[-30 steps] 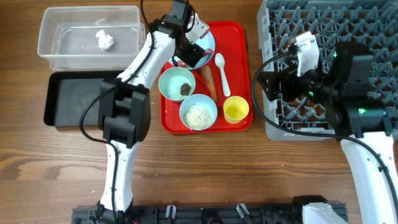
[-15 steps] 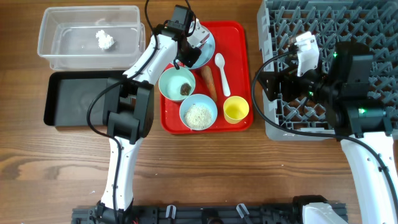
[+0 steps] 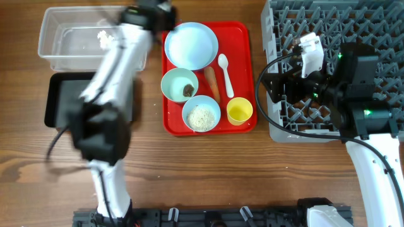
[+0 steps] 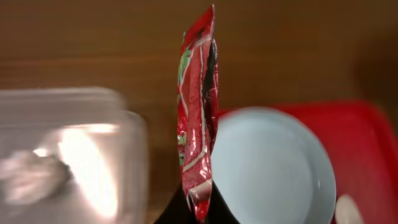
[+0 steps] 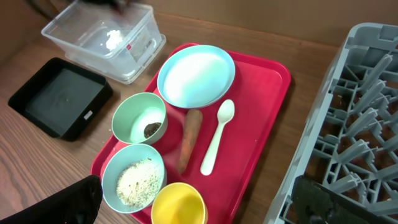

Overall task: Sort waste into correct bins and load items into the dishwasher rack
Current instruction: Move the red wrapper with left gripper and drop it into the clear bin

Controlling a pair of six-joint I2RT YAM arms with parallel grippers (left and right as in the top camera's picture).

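My left gripper [image 4: 199, 216] is shut on the lower end of the red snack wrapper [image 4: 199, 106], which hangs edge-on between the clear tub [image 4: 74, 155] and the pale-blue plate [image 4: 273, 168]. Seen from overhead, the left arm is blurred, with its gripper [image 3: 151, 9] by the tub's [image 3: 63, 47] right end. A white tissue [image 3: 104, 38] lies in the tub. My right gripper [image 5: 208, 208] is open and holds nothing, above the dishwasher rack [image 3: 353, 38].
The red serving tray [image 3: 245, 38] holds the plate [image 3: 190, 45], a bowl with a brown lump [image 3: 189, 91], a bowl of rice grains [image 3: 201, 115], the carrot [image 3: 213, 83], the spoon [image 3: 226, 74] and the cup [image 3: 240, 111]. The black tray [image 3: 63, 101] lies below the tub.
The left gripper shut on the wrapper at the plate, lifted it off and swung left towards the clear tub. The right arm has not moved.
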